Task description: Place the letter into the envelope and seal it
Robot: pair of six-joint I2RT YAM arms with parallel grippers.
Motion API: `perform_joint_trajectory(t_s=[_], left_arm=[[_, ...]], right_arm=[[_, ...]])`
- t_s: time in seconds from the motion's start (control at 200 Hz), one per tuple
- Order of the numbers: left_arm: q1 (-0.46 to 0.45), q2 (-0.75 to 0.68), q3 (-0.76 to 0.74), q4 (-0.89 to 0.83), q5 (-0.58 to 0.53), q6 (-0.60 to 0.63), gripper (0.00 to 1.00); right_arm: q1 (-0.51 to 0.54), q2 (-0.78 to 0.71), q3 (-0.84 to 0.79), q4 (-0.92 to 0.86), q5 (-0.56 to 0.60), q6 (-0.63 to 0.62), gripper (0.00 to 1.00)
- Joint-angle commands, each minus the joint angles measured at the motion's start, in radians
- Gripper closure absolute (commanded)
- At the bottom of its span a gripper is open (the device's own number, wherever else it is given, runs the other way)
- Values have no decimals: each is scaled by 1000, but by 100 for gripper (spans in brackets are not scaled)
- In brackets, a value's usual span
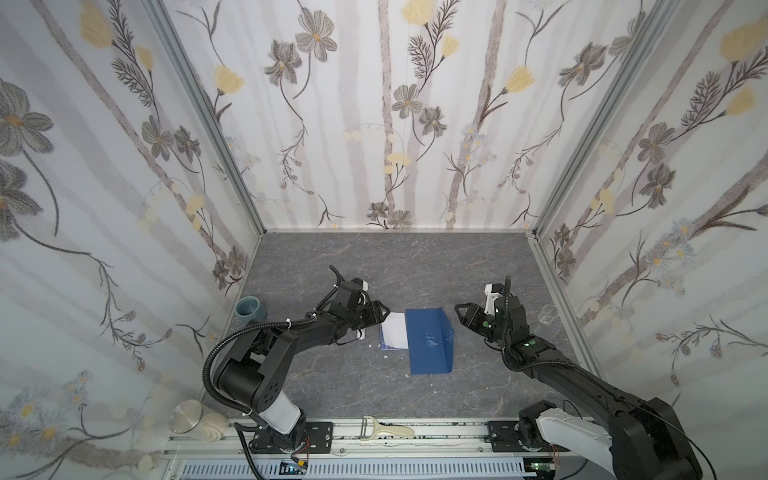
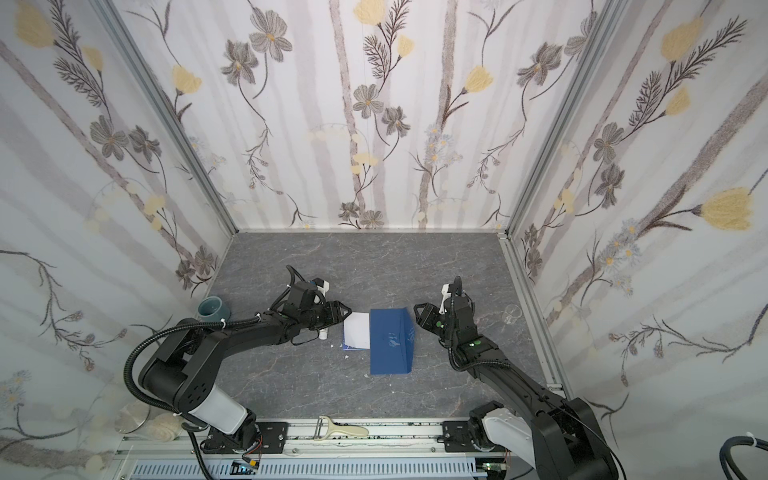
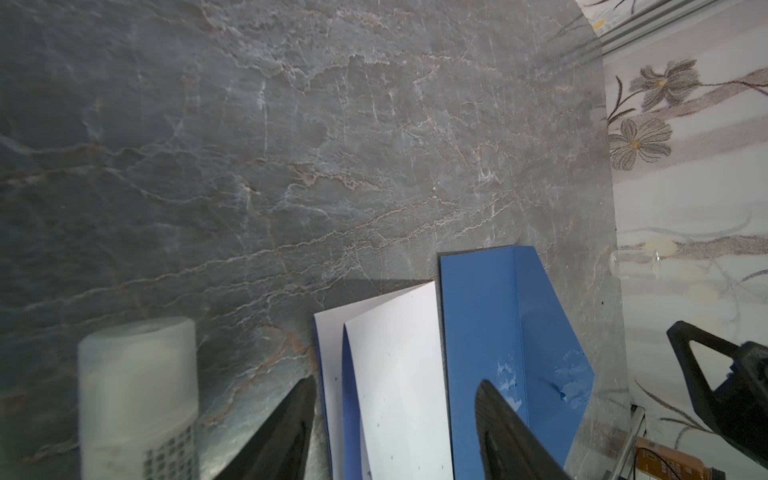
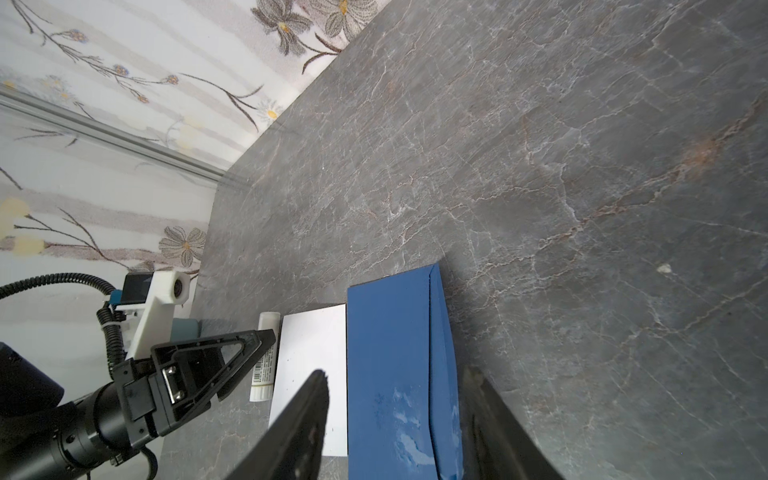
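Nearest you a peeler [image 1: 384, 432] lies on the rail, out of play. Past it the envelope [image 1: 426, 345] lies on the table [image 1: 374, 257], pointed flap tilted up along its right side. The letter [image 1: 395, 330], folded, white side up, lies just beside the opposite long edge and isn't inside (can't tell if its edge slips under). The left gripper [image 3: 397, 380] hangs at the letter's left edge, jaws apart and empty. The right gripper [image 4: 394, 371] is near the flap, jaws apart, also empty. Risks: the letter is on the closed side, so pushing just shoves the envelope, thin paper may slip or spring open, and your left arm could knock the glue stick [image 4: 264, 353] rolling
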Motion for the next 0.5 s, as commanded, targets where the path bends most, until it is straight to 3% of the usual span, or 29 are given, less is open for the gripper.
perform_joint_trajectory(t_s=[0.0,0.495], left_arm=[[4,19,15,12,18,24,37],[8,125,73,41,57,25,45]], right_arm=[[-6,12,15,15,-35,-22,46],[-23,34,19,18,-53,-34,47]])
